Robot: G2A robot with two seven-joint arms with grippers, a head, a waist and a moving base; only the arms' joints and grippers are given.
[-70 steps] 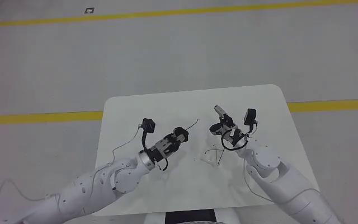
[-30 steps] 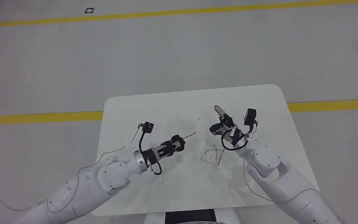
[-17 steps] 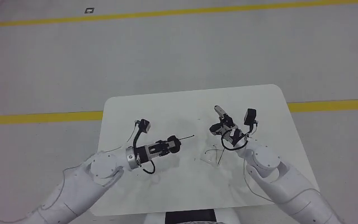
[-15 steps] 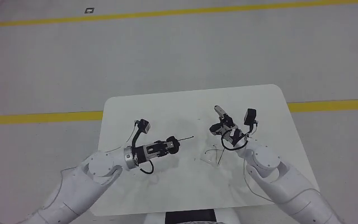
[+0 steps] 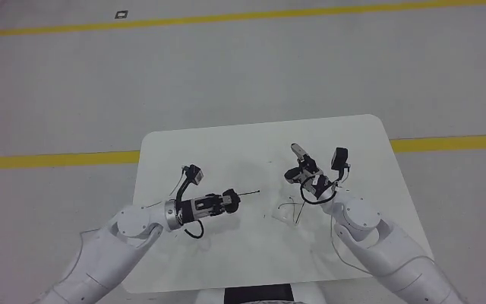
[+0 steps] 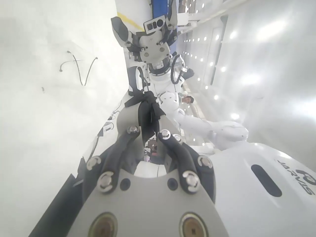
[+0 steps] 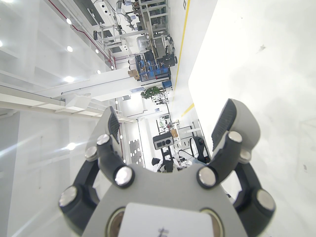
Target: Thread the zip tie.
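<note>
Fingers of the left end effector (image 5: 233,199) are pinching shut on a black zip tie (image 5: 249,194), whose thin tail is pointing out toward the loose ties (image 5: 287,208) lying on the white bench (image 5: 228,152). Just beyond those loose ties, the right end effector (image 5: 295,163) is hovering with its fingers (image 7: 223,122) spread wide, gripping nothing. The held tie is stopping short of them, not touching.

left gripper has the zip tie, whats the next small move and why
Probably ease the right gripper, whose jaws stand open, toward the free tip of the zip tie. The left gripper is shut on the tie's other end, the tip points across a gap at the right gripper, and nothing holds it yet.
</note>
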